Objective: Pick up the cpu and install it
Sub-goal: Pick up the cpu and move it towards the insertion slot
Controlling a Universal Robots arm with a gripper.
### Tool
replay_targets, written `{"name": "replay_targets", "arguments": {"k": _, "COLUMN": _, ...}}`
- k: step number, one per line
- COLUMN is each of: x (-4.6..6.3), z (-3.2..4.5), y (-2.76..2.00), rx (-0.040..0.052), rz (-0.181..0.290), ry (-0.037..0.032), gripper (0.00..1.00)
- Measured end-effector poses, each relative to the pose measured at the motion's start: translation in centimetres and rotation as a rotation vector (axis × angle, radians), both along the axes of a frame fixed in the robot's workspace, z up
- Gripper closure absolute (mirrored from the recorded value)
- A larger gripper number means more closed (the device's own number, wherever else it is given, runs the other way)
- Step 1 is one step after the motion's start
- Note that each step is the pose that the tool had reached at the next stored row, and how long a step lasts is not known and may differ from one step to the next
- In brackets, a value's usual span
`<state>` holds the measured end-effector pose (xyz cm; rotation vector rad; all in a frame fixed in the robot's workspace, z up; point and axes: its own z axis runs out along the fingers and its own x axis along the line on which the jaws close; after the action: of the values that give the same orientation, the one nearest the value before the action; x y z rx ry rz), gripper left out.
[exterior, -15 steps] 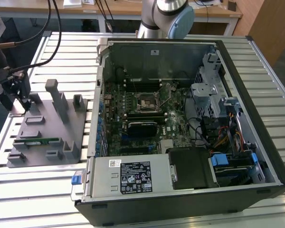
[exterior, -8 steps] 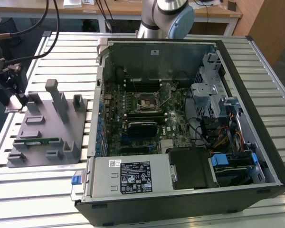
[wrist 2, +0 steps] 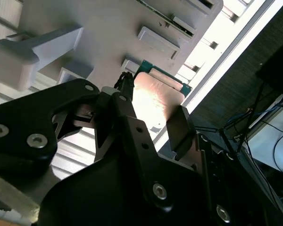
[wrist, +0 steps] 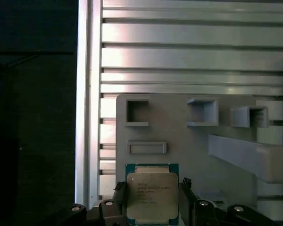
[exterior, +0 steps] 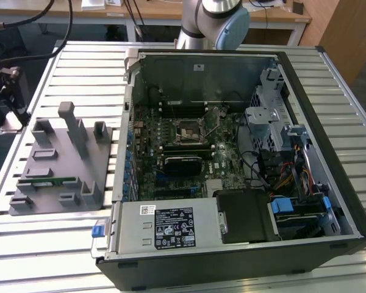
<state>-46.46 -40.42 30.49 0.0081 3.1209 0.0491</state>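
Grey moulded plastic tray (exterior: 55, 165) at 9 o'clock in the exterior view, on slatted metal table (exterior: 36, 244); open black computer case (exterior: 232, 152) centre to 3 o'clock. Black two-finger gripper (wrist: 152, 186), parted just chip-wide, clamps small square silvery-topped cpu (wrist: 151, 197) above the tray in both wrist views.

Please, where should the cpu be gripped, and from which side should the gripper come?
Pinch the cpu by two opposite thin edges, coming straight down on its flat metal top; its broad face is parallel to the grey tray, and the gripper straddles it so.
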Motion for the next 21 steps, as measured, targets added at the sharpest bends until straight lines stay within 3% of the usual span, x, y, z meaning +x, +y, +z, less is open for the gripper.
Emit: {"name": "replay_targets", "arguments": {"k": 21, "x": 0.0, "z": 7.46, "y": 0.42, "rx": 0.0001, "rz": 0.0, "ry": -0.0001, "gripper": 0.47}}
